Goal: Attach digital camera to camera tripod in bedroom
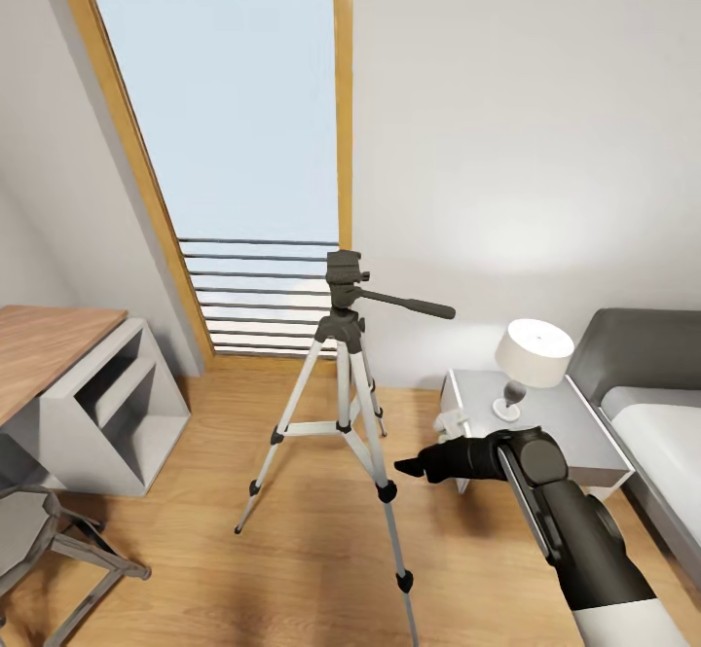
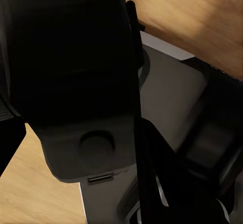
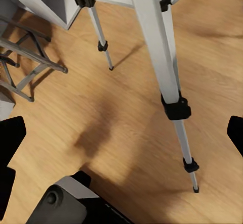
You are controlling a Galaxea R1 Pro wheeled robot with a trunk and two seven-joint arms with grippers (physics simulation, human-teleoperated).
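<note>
Three silver legs carry the camera tripod (image 1: 343, 375) on the wood floor (image 1: 292, 550) before the window (image 1: 243, 141).
Right gripper (image 1: 417, 465) hangs beside it, fingers spread; left gripper is possibly clamped on the dark digital camera (image 2: 76, 82), though I cannot tell.

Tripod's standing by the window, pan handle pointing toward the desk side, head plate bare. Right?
Not quite. In the head view the camera tripod stands by the window with nothing on its head, but the pan handle points toward the nightstand and lamp, away from the desk.
</note>
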